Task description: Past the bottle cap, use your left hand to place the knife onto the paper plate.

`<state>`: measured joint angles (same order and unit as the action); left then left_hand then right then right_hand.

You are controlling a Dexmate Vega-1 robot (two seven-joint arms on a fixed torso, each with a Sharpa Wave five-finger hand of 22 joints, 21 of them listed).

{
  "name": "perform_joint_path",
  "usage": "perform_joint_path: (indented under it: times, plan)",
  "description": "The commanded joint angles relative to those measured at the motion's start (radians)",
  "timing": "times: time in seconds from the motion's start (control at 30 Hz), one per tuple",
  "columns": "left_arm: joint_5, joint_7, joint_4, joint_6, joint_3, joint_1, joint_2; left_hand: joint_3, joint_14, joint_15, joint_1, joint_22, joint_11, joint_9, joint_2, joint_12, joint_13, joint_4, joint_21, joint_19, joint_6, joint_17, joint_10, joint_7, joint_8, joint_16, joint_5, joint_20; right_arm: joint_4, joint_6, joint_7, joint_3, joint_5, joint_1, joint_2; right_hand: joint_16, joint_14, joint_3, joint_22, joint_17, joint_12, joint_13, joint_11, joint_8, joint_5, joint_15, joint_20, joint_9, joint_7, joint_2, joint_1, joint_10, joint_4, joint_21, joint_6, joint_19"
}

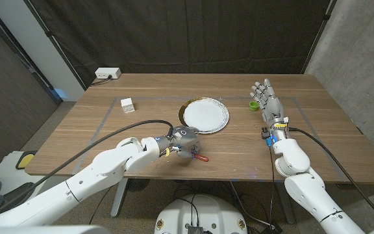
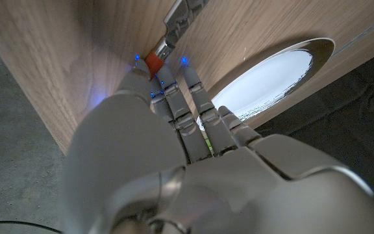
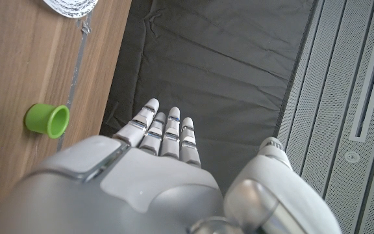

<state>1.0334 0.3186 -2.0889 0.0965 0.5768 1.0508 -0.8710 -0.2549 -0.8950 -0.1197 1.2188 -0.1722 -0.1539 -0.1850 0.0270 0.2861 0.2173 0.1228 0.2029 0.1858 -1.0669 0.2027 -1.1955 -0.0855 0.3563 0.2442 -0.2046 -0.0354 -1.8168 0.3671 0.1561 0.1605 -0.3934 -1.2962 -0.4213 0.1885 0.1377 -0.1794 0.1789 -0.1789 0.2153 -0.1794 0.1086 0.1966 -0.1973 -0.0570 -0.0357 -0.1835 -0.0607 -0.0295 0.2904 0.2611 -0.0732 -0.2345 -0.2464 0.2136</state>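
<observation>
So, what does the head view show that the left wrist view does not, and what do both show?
Head view alone: the right robot hand with fingers apart, holding nothing, the green bottle cap beside it, a small white box and a white power strip at the table's far edge.

Left wrist view alone: the knife's metal blade lying on the wood.

Both: the left robot hand at the knife, whose red part shows at the fingertips, the paper plate and the wooden table.

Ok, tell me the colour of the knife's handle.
Red-orange. The knife handle shows best in the head view, sticking out past the left robot hand's fingertips.
</observation>
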Motion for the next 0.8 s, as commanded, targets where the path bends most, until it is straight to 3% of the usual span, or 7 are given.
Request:
perform_joint_path:
  times: [0.03,0.8]
  plan:
    - [-0.024,0.025,-0.037,-0.004,-0.042,-0.020,-0.023,-0.016,-0.014,-0.096,0.062,-0.002,-0.014,-0.027,0.059,0.007,0.192,0.003,0.000,0.012,-0.091,0.005,0.001,0.078,0.000,-0.002,-0.001,-0.035,0.006,0.008,0.004,0.007,0.003,0.009,0.010,-0.002,0.009,0.000,0.005,-0.004,-0.003,-0.005,-0.004,-0.002,-0.001,-0.003,0.005,-0.003,-0.001,0.007,0.000,0.005,-0.004,0.004,-0.009,0.006]
    - [0.009,0.070,-0.085,0.015,-0.080,-0.052,-0.045,-0.032,-0.025,-0.099,0.059,-0.002,-0.018,-0.018,0.057,0.019,0.234,-0.004,-0.005,0.013,-0.092,0.016,-0.003,0.074,0.008,-0.011,0.006,-0.048,0.009,0.043,0.019,0.014,0.025,0.002,0.023,-0.002,0.011,0.001,0.005,-0.004,-0.002,-0.005,-0.003,-0.003,-0.001,-0.003,0.005,-0.004,0.000,0.008,0.000,0.008,-0.006,0.009,-0.009,0.006]
